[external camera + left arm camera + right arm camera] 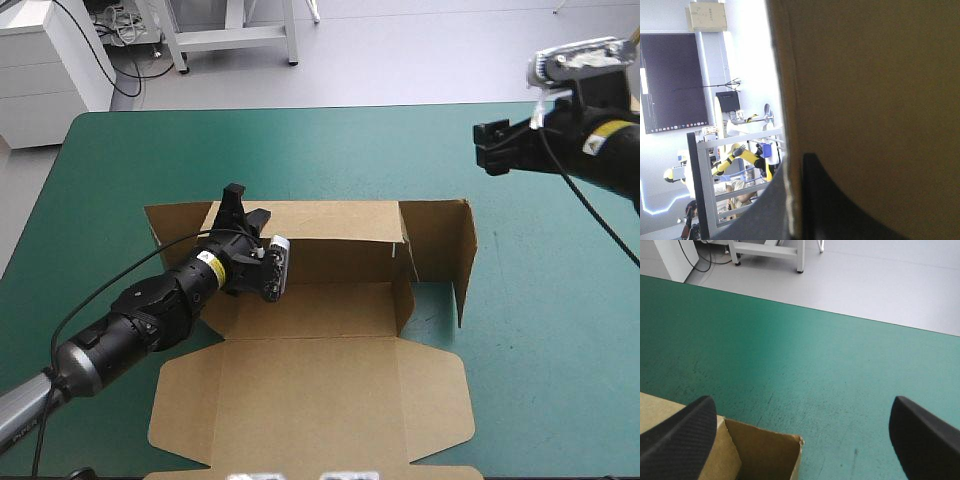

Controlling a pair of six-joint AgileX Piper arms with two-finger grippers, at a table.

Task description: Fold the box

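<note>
One brown box [320, 390], two pincers, the left pincer [245, 205] and the right pincer [487, 148], one teal-green table [300, 150]

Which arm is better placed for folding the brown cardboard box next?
Left, probably: the left tool grips the far wall of the brown cardboard box; the right tool hangs open, clear of it.

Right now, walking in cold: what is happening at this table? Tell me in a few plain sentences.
A two-armed robot is partway through folding a brown box on the teal-green table. The left gripper is shut on the board at the box's far left corner. The right gripper hangs open above the table's far right, touching nothing. The far wall and right wall stand raised; the lid lies flat toward the near edge.
</note>
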